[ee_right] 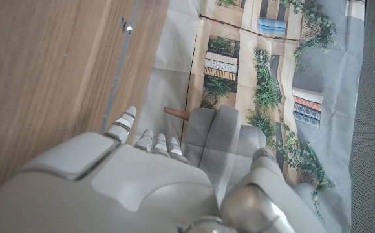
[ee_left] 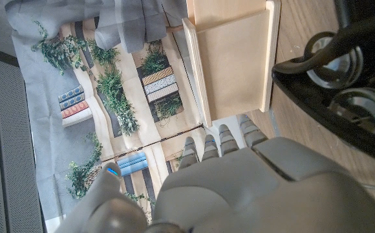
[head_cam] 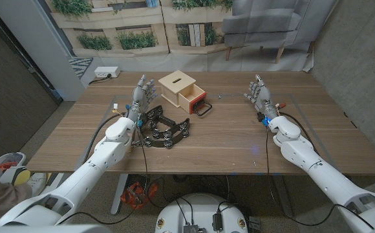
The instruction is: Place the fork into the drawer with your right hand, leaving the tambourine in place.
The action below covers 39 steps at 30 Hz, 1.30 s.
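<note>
both the left robot hand (head_cam: 142, 95) and right robot hand (head_cam: 259, 92) stand empty, fingers apart. the fork (head_cam: 202, 109) lies on the table (head_cam: 239, 139) near the drawer (head_cam: 191, 99); the tambourine (head_cam: 163, 130) sits beside the left robot hand.

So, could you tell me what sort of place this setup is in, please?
Probably a lab or studio test space: a wooden table stands before a printed backdrop of shelves and plants, with cables on the floor and a power strip on the table.

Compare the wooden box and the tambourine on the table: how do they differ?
The wooden box is pale and square-cornered; the tambourine is black and curved. The box stands farther back with its drawer pulled open; the tambourine lies flat, nearer the left hand. Both rest on the table.
</note>
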Each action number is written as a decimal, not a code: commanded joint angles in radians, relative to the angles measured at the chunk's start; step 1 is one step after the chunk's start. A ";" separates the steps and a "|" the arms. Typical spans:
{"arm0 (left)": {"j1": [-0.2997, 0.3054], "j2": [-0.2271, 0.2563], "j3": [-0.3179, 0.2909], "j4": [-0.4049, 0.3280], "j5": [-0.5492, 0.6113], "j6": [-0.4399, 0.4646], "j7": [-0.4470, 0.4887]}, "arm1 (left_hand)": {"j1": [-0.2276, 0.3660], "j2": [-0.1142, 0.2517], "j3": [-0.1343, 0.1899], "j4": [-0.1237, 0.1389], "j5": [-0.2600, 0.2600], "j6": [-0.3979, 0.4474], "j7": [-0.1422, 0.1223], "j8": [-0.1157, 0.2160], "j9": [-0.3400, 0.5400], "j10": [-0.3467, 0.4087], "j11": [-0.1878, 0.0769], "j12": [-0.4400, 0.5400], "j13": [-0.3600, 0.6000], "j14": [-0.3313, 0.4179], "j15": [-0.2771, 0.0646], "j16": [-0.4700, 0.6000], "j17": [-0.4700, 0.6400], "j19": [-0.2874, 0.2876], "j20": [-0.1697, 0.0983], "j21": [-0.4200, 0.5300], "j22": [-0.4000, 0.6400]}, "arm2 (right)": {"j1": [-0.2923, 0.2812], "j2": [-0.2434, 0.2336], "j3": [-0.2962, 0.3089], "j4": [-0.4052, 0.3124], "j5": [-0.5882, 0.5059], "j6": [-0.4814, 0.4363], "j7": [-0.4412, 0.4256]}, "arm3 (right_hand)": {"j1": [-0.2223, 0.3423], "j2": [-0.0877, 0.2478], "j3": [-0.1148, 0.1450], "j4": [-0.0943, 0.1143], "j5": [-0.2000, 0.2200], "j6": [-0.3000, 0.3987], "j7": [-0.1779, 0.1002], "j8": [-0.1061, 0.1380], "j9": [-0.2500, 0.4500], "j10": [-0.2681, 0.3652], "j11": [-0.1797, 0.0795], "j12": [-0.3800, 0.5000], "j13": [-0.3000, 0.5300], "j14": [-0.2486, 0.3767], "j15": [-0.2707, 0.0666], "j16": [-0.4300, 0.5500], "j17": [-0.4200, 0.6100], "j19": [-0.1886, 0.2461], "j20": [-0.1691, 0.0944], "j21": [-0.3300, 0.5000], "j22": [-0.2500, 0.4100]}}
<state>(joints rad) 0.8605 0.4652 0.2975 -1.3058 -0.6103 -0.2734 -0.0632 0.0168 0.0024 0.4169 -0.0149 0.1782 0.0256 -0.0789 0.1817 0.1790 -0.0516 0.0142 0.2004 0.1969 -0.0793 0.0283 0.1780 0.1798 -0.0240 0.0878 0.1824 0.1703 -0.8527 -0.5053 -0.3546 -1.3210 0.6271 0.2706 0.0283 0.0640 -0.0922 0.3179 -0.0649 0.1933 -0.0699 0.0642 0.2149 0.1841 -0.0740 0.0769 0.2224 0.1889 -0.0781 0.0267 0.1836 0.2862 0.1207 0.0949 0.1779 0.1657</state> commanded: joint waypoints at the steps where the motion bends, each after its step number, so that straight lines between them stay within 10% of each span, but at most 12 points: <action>1: 0.051 -0.136 -0.190 -0.030 0.172 0.080 -0.116 | 0.007 -0.001 0.006 0.002 0.004 0.002 -0.006 0.005 0.001 -0.005 0.000 0.007 0.002 -0.011 0.000 0.006 0.003 0.000 0.004 0.007 0.005 | -0.026 0.039 0.060 -0.033 -0.054 -0.039 0.024 | 0.003 -0.003 0.006 -0.001 0.007 -0.007 -0.001 0.004 0.004 -0.008 -0.002 0.005 0.003 -0.010 -0.004 0.006 0.002 0.006 0.001 0.005 0.005; 19: 0.070 -0.254 -0.337 -0.055 0.307 0.117 -0.221 | 0.008 0.001 0.005 0.002 0.004 0.005 -0.004 0.006 0.001 -0.006 0.002 0.008 0.001 -0.016 0.003 0.005 0.002 -0.002 0.003 0.007 0.005 | -0.040 0.063 0.099 -0.061 -0.104 -0.079 0.020 | 0.014 0.006 0.006 -0.009 0.006 -0.010 0.011 -0.005 0.005 0.002 0.008 0.000 0.004 -0.040 0.010 0.001 -0.016 -0.021 0.007 0.001 0.005; 39: 0.100 -0.273 -0.385 -0.125 0.369 0.114 -0.264 | 0.012 0.005 0.005 0.001 0.004 0.008 -0.001 0.007 0.001 0.001 0.005 0.012 0.001 -0.019 0.005 0.006 0.002 -0.005 0.002 0.008 0.005 | -0.051 0.053 0.088 -0.108 -0.158 -0.102 -0.031 | 0.026 0.012 0.004 -0.017 0.005 -0.021 0.033 -0.013 0.007 0.007 0.023 -0.005 0.007 -0.061 0.030 0.002 -0.030 -0.041 0.006 0.001 0.005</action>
<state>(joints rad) 0.9492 0.2006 -0.0626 -1.4004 -0.2866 -0.1667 -0.2964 0.0207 0.0066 0.4168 -0.0149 0.1781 0.0296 -0.0747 0.1857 0.1767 -0.0473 0.0183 0.2084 0.1954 -0.0907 0.0333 0.1780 0.1797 -0.0240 0.0877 0.1824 0.1699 -0.8939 -0.4459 -0.2606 -1.3999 0.4978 0.1761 0.0247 0.0850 -0.0870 0.3216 -0.0777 0.1933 -0.0892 0.0913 0.2064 0.1887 -0.0685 0.0897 0.2181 0.1943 -0.1301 0.0572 0.1836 0.2549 0.0860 0.0967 0.1779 0.1653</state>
